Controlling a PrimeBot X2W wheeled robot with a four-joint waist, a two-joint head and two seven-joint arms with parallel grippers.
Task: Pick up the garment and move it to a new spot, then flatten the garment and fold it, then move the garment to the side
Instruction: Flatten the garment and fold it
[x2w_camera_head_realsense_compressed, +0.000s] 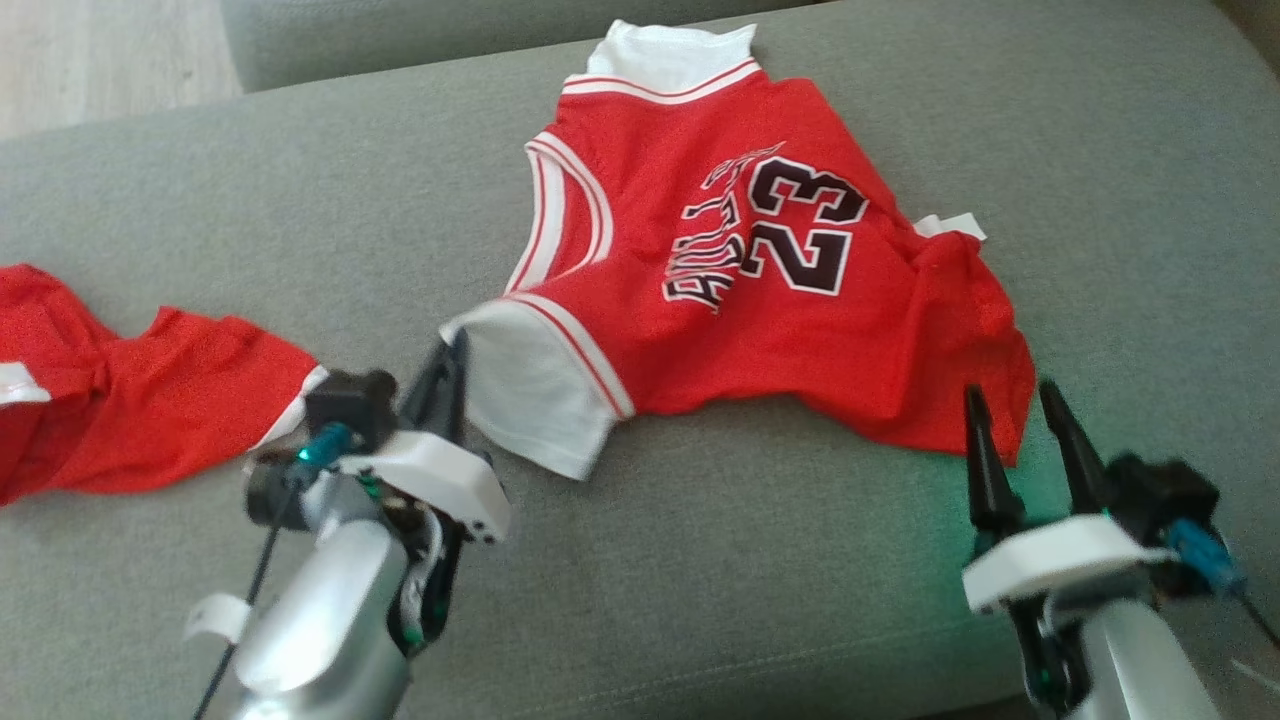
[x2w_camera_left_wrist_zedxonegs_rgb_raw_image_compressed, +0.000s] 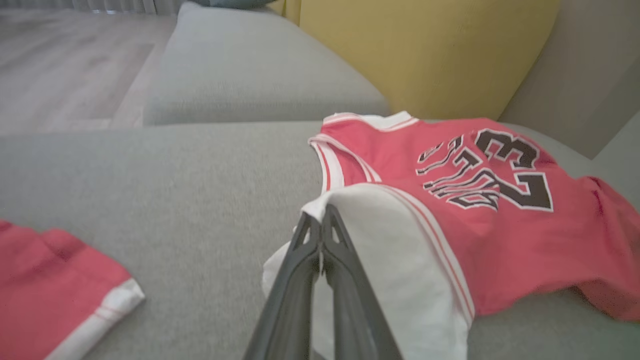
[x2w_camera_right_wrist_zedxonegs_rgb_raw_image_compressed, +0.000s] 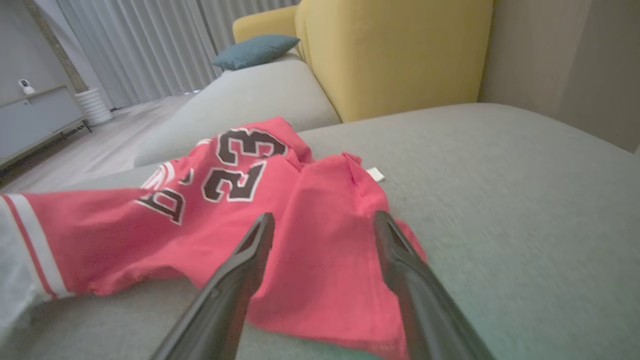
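Now, my left gripper (x2w_camera_head_realsense_compressed: 456, 348) clamped on the white sleeve (x2w_camera_head_realsense_compressed: 530, 395) of the red jersey (x2w_camera_head_realsense_compressed: 700, 330), jersey rumpled on the grey sofa (x2w_camera_head_realsense_compressed: 750, 580), my right gripper (x2w_camera_head_realsense_compressed: 1008, 392) spread wide, perhaps touching its hem (x2w_camera_head_realsense_compressed: 900, 422).

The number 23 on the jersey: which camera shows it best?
The head view: it looks down on the 23, whole and crisp. The left wrist view shows it rotated and pale; the right wrist view, slanted across wrinkles.

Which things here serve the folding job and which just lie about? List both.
Job: red jersey; left gripper, shut on its white sleeve; right gripper, open by the hem.
Lying about: second red garment; yellow backrest; teal pillow.
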